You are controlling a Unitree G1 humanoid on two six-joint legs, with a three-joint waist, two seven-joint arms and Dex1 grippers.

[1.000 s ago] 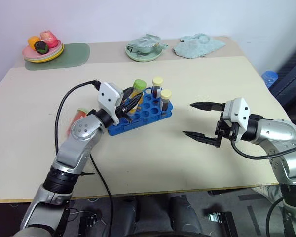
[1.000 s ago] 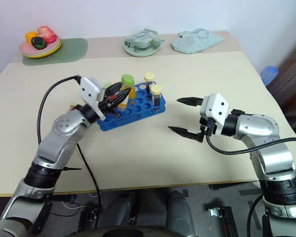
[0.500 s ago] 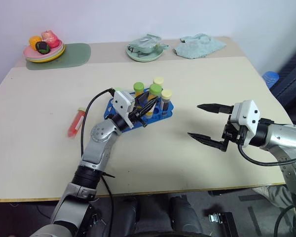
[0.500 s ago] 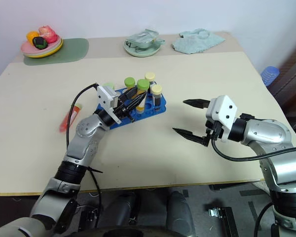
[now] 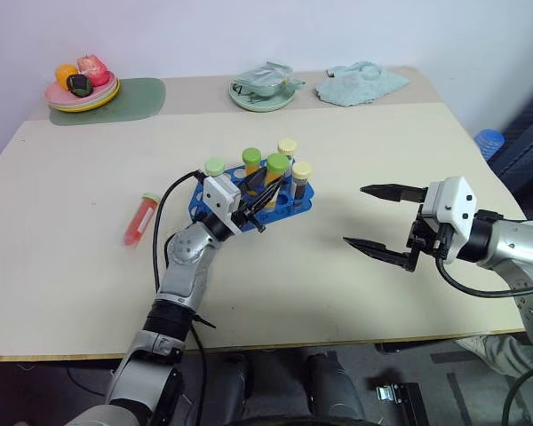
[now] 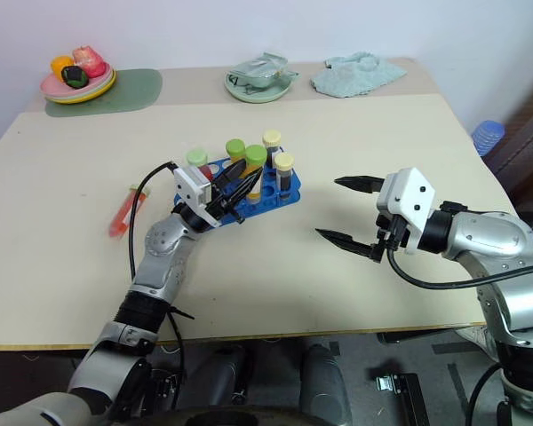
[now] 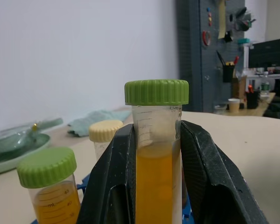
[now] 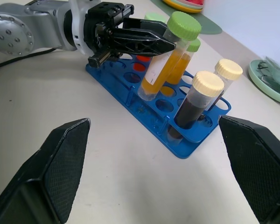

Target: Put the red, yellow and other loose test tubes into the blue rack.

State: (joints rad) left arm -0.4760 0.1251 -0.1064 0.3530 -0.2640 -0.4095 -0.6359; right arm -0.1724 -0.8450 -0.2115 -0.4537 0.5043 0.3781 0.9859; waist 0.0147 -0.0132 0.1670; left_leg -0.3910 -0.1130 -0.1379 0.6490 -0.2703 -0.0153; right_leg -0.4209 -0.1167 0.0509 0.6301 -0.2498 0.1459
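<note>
The left tool (image 8: 149, 42) has lowered the yellow tube (image 8: 165, 58) onto the blue rack (image 8: 130, 84).

Five capped test tubes (image 5: 276, 176) at the one blue rack (image 5: 289, 202); one red tube (image 5: 137, 219) lies loose at nine o'clock.

Matt, pale tabletop (image 5: 355, 142) — smooth, perhaps laminate; the blue rack (image 8: 144, 109) is glossy moulded plastic; the yellow tube (image 7: 157, 154) clear plastic under a ribbed cap; the black fingers (image 8: 67, 163) finely textured — crumpled cloth (image 5: 360, 82) behind
</note>
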